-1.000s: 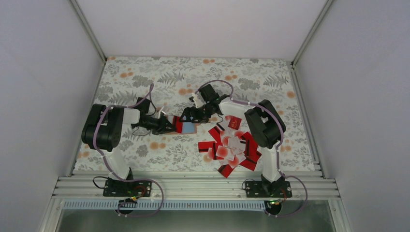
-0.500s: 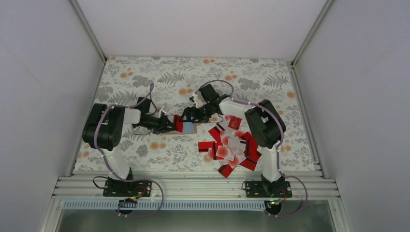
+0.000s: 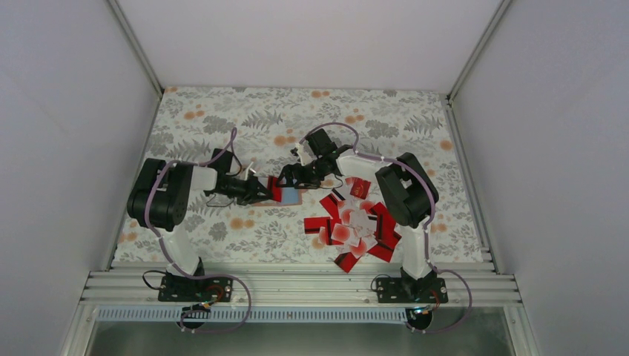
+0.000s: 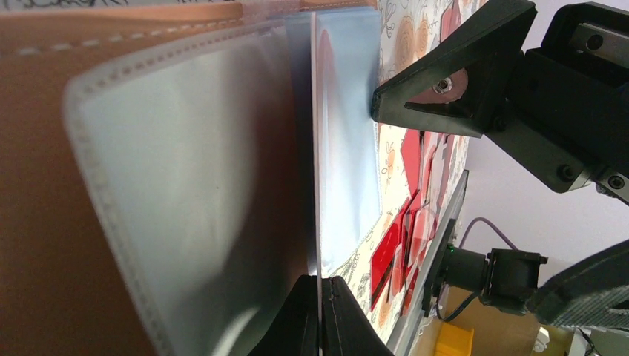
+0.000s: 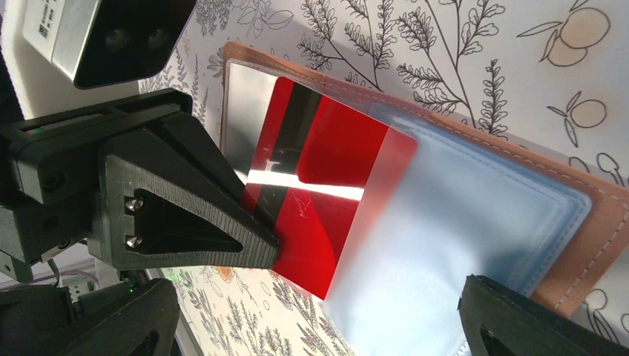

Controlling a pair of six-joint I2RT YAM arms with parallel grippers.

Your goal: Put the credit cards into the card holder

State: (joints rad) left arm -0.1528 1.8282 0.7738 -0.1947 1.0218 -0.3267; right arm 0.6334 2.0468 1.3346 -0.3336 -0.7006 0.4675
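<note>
Top external view has both arms meeting at the middle of the floral table (image 3: pixel 222 126), where the tan holder (image 3: pixel 291 197) lies open and flat, its pale inside facing up. Just to its right, towards the right arm's base, the loose cards (image 3: pixel 356 222) lie in an overlapping heap, red ones and white ones mixed. The left gripper (image 4: pixel 320 315) comes in from the left, its jaws pressed together on the edge of one red card (image 5: pixel 334 185) with a black stripe. In the right wrist view that card lies slanted across the holder, its far end tucked under the clear sleeve (image 5: pixel 460 222) and its near end bare between the left fingers (image 5: pixel 185 208). The left wrist view sees the card edge-on as a thin line running up from the pinched fingertips, with the sleeve bowed out to its left and the tan cover beyond. The right gripper (image 3: pixel 288 178) reaches in from the far side with its jaws spread wide and nothing between them. One of its fingertips (image 4: pixel 438 85) touches the sleeve's right edge in the left wrist view; the other stands well apart, off the holder.
</note>
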